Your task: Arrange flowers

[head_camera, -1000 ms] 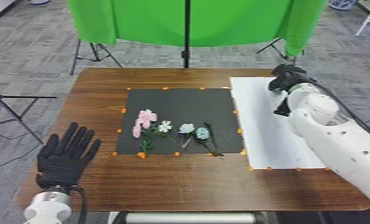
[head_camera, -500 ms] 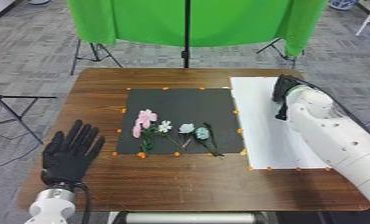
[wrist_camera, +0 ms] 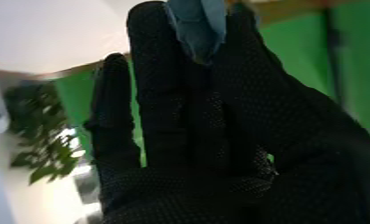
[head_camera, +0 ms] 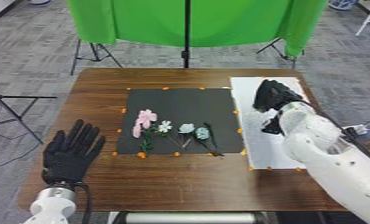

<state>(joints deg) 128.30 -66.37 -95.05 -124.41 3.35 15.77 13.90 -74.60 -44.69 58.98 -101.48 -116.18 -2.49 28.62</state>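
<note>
Right of the flat, square black mat [head_camera: 177,102], the black-gloved right hand [head_camera: 275,96] pinches a blue-grey piece [wrist_camera: 199,25]; pink, white, blue flowers [head_camera: 146,118] lie on it; leftward, the black-gloved left hand [head_camera: 66,162] spreads its fingers.

The right hand's [head_camera: 275,95] black fingers [wrist_camera: 155,75] pinch 1 blue-grey piece [wrist_camera: 199,25]; behind are green cloth [wrist_camera: 299,60] and a leafy plant [wrist_camera: 41,130].

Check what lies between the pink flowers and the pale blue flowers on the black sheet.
In the head view, a small white flower lies between the pink flowers and the pale blue flowers.
</note>
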